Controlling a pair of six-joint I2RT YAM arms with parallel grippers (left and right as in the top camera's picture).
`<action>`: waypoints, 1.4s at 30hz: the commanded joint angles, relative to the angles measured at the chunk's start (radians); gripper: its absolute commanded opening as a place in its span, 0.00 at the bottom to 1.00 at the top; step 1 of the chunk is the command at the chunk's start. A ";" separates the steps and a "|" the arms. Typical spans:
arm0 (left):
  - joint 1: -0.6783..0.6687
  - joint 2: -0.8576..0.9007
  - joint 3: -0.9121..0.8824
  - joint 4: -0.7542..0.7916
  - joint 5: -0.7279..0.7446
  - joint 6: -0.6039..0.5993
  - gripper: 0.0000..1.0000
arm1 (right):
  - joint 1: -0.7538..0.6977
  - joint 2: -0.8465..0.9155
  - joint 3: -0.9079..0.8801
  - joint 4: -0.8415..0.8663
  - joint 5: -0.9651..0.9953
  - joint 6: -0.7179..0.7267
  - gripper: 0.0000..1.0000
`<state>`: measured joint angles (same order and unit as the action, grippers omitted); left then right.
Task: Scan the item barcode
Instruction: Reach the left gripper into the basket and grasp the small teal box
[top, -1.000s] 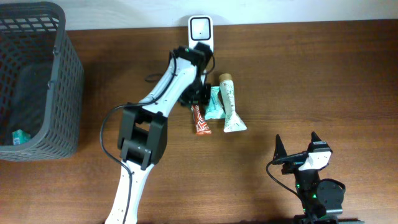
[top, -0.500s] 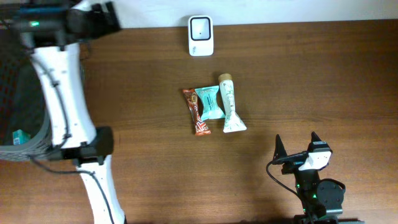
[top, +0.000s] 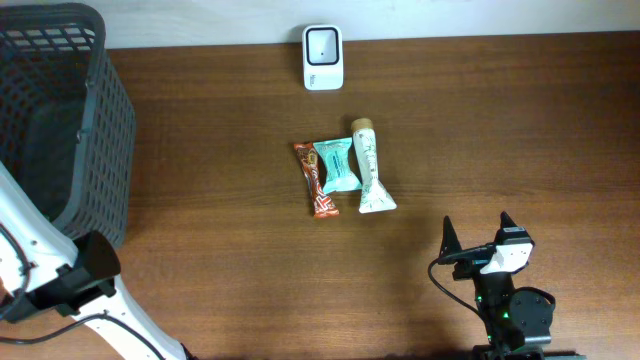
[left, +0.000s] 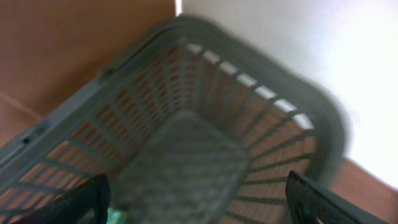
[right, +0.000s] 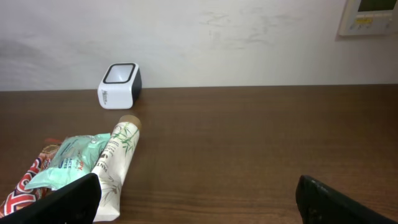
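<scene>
Three items lie side by side mid-table: a red-brown bar (top: 316, 181), a teal packet (top: 337, 165) and a white tube (top: 370, 180), also seen as the tube (right: 115, 165) and packet (right: 68, 155) in the right wrist view. The white barcode scanner (top: 322, 57) stands at the back edge, apart from them. My left gripper (left: 199, 208) is open above the grey basket (left: 186, 149), nothing between its fingers. A teal scrap (left: 115, 218) shows low in the basket. My right gripper (top: 477, 235) rests open near the front right, empty.
The grey mesh basket (top: 100, 120) fills the back left corner. My left arm's white link and black joint (top: 80, 272) stand at the front left. A wall (right: 249, 37) runs behind the table. Bare wood lies between the items and the right gripper.
The left arm has swung away from the items by the scanner to the far left, over the basket, then down to the front left. The three items and right arm stayed put.
</scene>
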<state>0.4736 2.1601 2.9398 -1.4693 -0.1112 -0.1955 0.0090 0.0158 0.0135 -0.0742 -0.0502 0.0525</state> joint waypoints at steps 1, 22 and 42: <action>0.019 0.004 -0.206 0.037 -0.171 0.061 0.90 | -0.003 -0.007 -0.008 -0.001 0.006 0.004 0.99; 0.158 0.004 -1.092 0.277 -0.375 0.370 0.83 | -0.003 -0.007 -0.008 -0.001 0.006 0.004 0.99; 0.225 0.002 -1.118 0.316 -0.015 0.309 0.00 | -0.003 -0.007 -0.008 -0.001 0.006 0.004 0.99</action>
<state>0.6933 2.1696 1.7782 -1.1393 -0.1970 0.1719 0.0090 0.0158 0.0135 -0.0742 -0.0502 0.0532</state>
